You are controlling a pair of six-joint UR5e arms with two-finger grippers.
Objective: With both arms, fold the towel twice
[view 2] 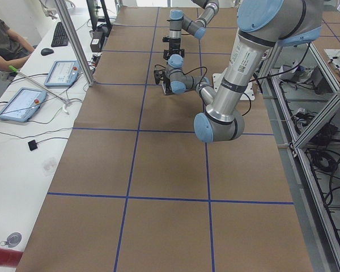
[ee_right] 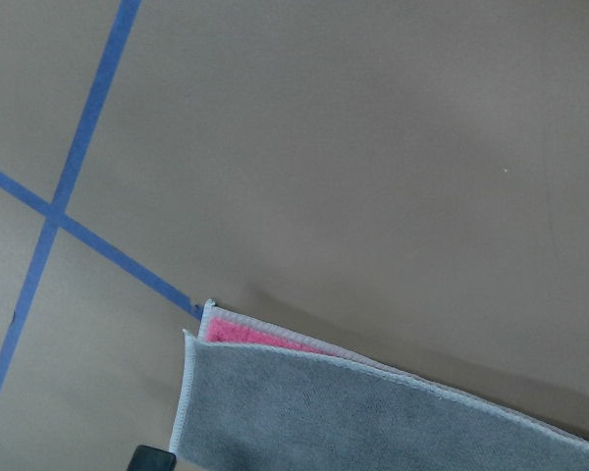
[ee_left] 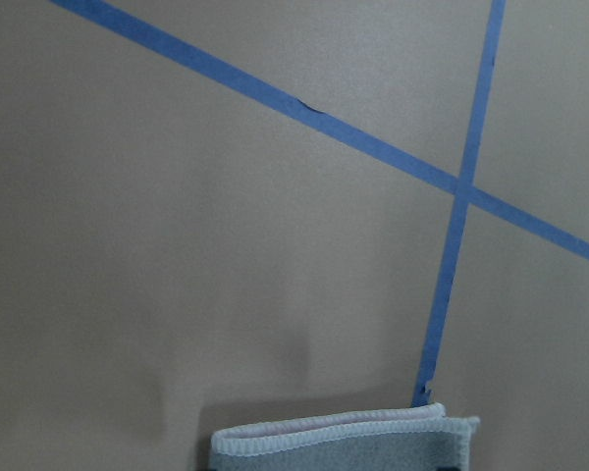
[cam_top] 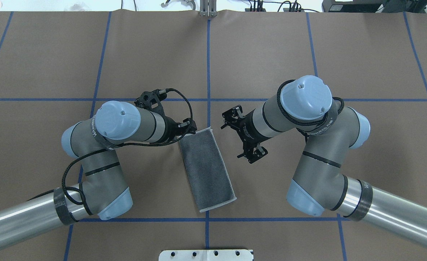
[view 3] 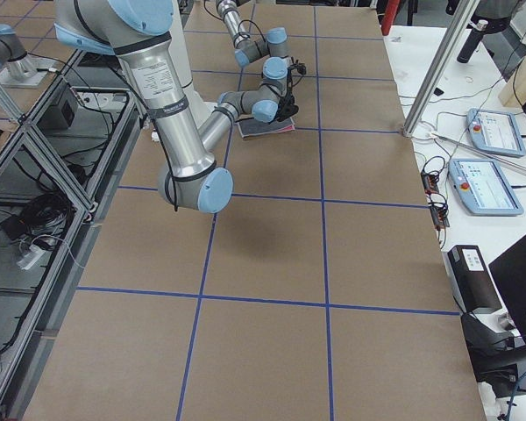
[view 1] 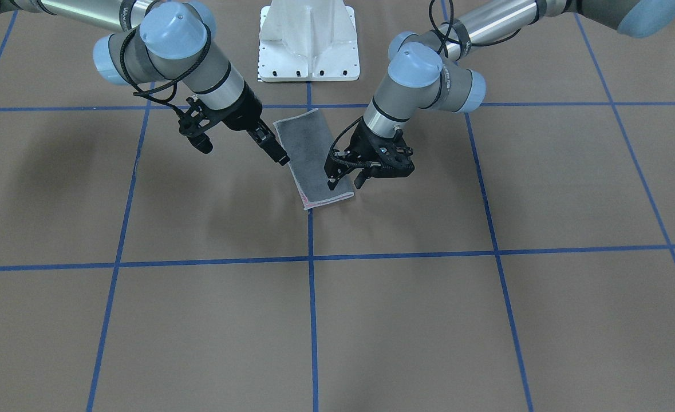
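L arm (view 2: pixel 238 73) near, R arm (view 2: pixel 184 25) far, tablet (view 2: pixel 20 105) beside table (view 2: pixel 158 170)

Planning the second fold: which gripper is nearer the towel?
Left. The left gripper overlaps the towel's far left corner; the right gripper sits off its right edge, gap visible overhead.

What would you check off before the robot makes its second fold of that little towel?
1. First fold done: the towel lies as a narrow strip, grey face up. Ok.
2. Layers lined up: a pink sliver peeks out at one corner. Not ok.
3. Left claw open, over the towel's end farthest from the robot. Ok.
4. Right claw open: looks so from overhead. Ok.
5. Right claw placed at a corner: it sits beside the long edge, not over a corner. Not ok.
6. Left claw touching the cloth: cannot tell.
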